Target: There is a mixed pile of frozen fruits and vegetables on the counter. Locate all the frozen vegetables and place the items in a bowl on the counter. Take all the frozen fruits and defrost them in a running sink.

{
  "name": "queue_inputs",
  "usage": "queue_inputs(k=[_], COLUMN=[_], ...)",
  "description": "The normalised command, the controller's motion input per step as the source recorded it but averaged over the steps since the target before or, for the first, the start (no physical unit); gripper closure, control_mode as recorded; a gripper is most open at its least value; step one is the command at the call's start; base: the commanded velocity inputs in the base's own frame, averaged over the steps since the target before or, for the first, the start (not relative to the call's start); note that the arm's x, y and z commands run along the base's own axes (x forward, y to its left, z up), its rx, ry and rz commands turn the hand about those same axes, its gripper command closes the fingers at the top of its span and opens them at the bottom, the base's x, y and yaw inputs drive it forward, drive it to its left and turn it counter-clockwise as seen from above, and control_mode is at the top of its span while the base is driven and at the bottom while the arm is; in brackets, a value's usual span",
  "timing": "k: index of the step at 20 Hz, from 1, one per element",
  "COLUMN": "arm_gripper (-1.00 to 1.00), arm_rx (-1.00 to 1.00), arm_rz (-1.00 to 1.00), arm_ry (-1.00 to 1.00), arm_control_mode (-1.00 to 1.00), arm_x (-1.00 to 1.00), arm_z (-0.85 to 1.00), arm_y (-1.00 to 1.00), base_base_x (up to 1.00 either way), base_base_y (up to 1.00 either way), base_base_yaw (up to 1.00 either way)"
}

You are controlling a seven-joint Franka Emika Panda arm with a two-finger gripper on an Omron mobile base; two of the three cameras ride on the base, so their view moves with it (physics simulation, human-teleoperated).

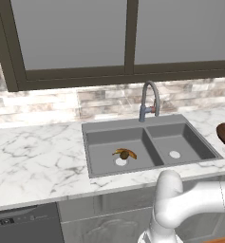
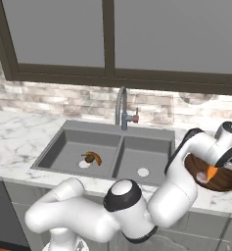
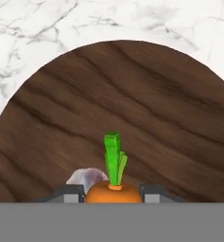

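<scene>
carrot [image 3: 114,191]: nearest the hand camera, orange body at 6 o'clock of that view, green tip pointing to 12; in the right base view it shows as an orange wedge [image 2: 212,172] over the bowl.
gripper [image 3: 112,193]: the two fingers stand narrowly apart, one on each side of the carrot's body and closed on it; the carrot is held, not yet let go.
bulb [image 3: 87,177]: pinkish-white, just beside the carrot at about 10 o'clock from it, seemingly resting inside the bowl.
bowl [image 3: 146,113]: dark wood grain lies under the gripper in the hand view; on the counter to the right of the sink [image 2: 105,152].
step in hand: putting the second vegetable into the bowl, by my reading.
doing it well: release only while the carrot hangs well inside the rim, low over the wood, so it neither rolls out nor knocks the bulb; then lift straight up clear of the rim.
banana [image 1: 124,152]: in the left basin, by the drain.
kiwi [image 1: 125,155]: touching the banana, same basin.
tap [image 1: 149,99]: arched, at 12 o'clock of the sink; I cannot tell whether water runs.
counter [image 1: 33,156]: white marble with grey veins.
room: pale stone backsplash [image 1: 47,102] and a dark-framed window [image 1: 128,33] behind the sink.
</scene>
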Motion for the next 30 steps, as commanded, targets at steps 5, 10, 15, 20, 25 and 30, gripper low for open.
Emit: queue_inputs(k=[5,10,15,20,25,30], arm_gripper=[1.0,1.0,1.0,1.0,1.0,-1.0], arm_rx=[0.0,0.0,0.0,0.0,0.0,0.0], arm_rz=[0.0,0.0,0.0,0.0,0.0,0.0], arm_ry=[0.0,0.0,0.0,0.0,0.0,0.0], arm_control_mode=[-1.0,-1.0,-1.0,-1.0,-1.0,-1.0], arm_x=[0.02,0.11,0.28,0.3,0.25,0.11], arm_z=[-0.26,-0.23,-0.12,-0.06,-0.11,-0.1], arm_y=[-0.09,-0.01,-0.08,-0.19,-0.25,-0.11], base_base_x=[0.0,0.0,0.0,0.0,0.0,0.0], base_base_y=[0.0,0.0,0.0,0.0,0.0,0.0], base_base_yaw=[0.0,0.0,0.0,0.0,0.0,0.0])
